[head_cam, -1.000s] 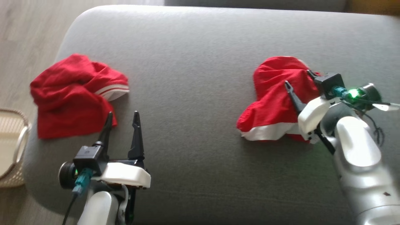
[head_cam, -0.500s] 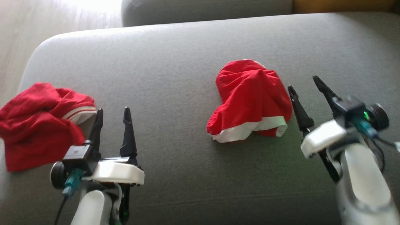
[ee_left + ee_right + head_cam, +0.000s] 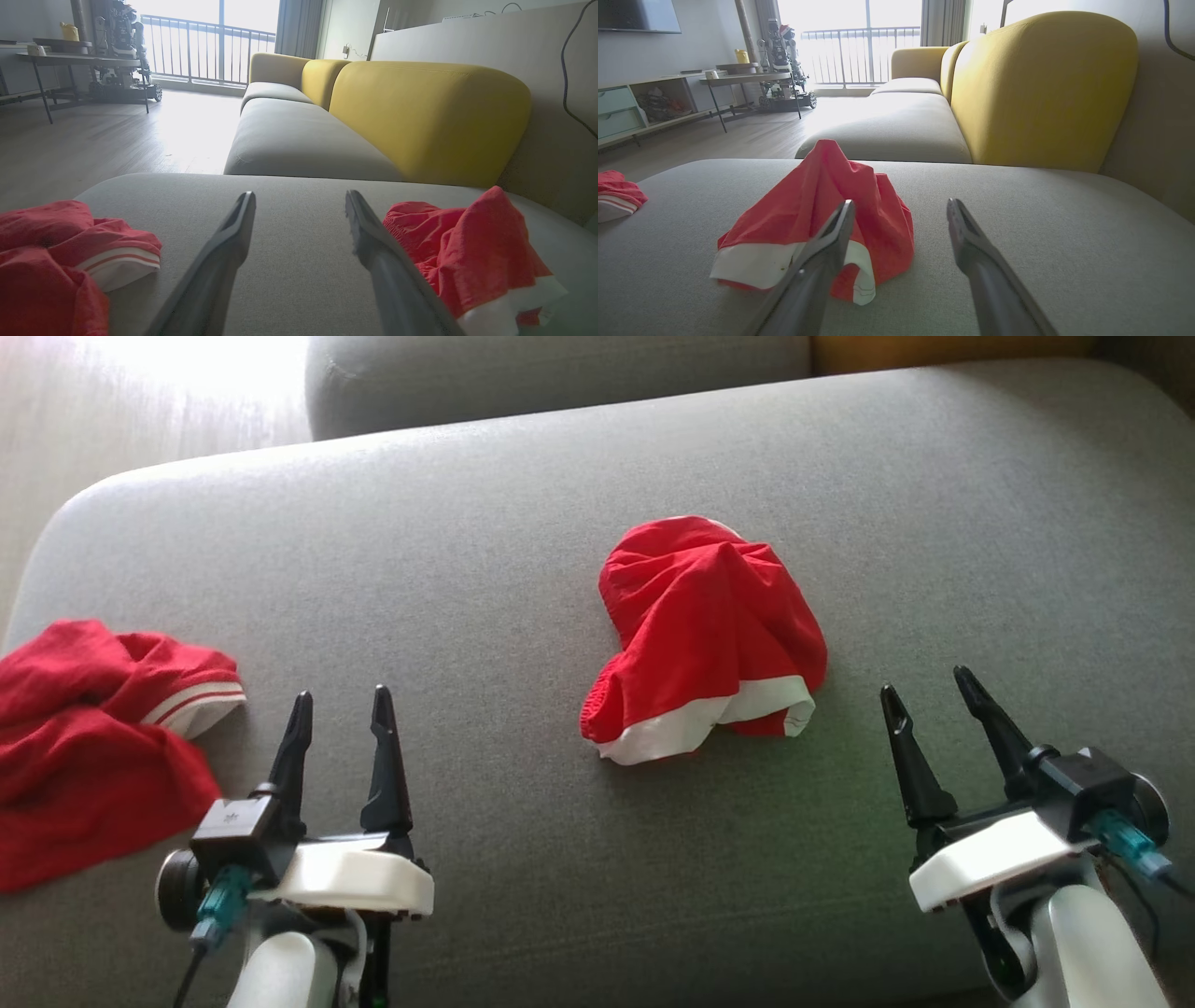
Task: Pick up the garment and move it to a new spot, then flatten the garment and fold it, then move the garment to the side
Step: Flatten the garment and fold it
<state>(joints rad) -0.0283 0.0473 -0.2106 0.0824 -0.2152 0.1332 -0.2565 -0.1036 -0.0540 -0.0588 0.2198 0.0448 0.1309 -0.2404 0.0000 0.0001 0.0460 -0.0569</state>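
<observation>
A crumpled red garment with a white hem lies in a heap in the middle of the grey sofa seat. My right gripper hovers open to the right of the heap and nearer to me, empty and clear of the cloth. In the right wrist view the garment peaks just left of my open right gripper. My left gripper stands open and empty at the lower left. In the left wrist view the garment sits right of my open left gripper.
A second red garment with a striped white band lies crumpled at the seat's left end, close to my left gripper. A yellow backrest stands beyond the seat at the far right. Wooden floor lies past the left edge.
My right gripper has drawn back from over the middle garment to the lower right, leaving it on the seat. The head camera has shifted, sliding both garments leftward in view. The left gripper has moved a little.
</observation>
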